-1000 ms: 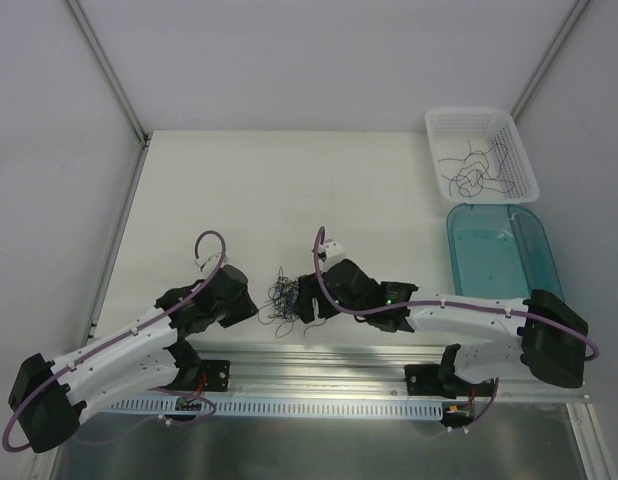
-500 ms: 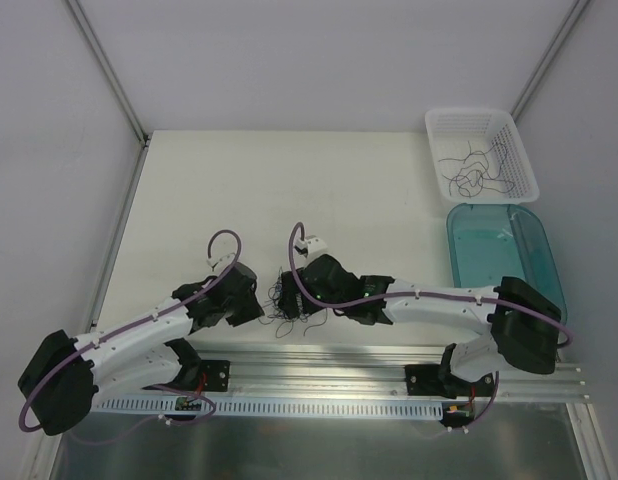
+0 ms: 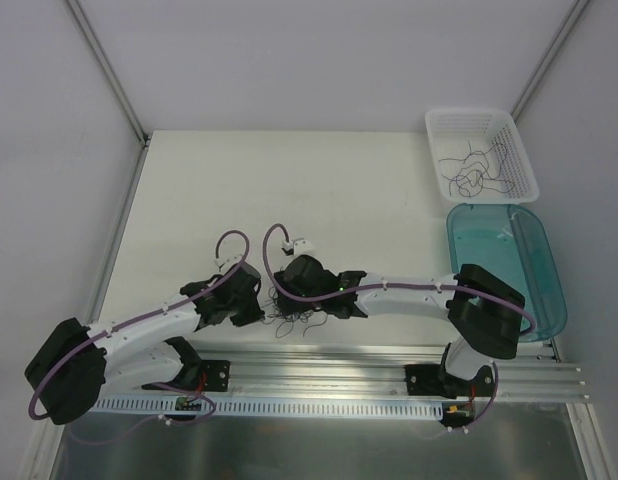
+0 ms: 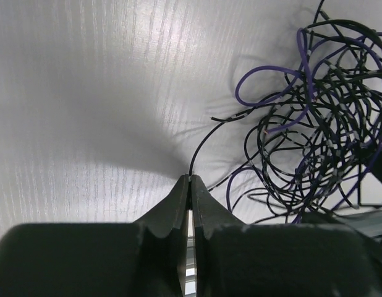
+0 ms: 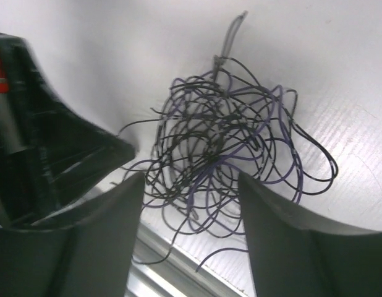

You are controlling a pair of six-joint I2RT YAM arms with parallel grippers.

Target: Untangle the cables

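The cables lie as a small wad of thin black and purple strands near the table's front edge, between the two arms. In the left wrist view the wad fills the right side. One black strand curves out of it into the tips of my left gripper, which is shut on that strand. In the top view my left gripper is at the wad's left edge. My right gripper is open and straddles the wad, one finger on each side. From above, my right gripper covers the wad's upper part.
A white basket at the back right holds several loose strands. A teal tray lies in front of it. An aluminium rail runs along the table's near edge, just below the wad.
My left gripper has moved right to the wad and shut on a black strand. My right arm has swung left over the wad, and its jaws have narrowed slightly.
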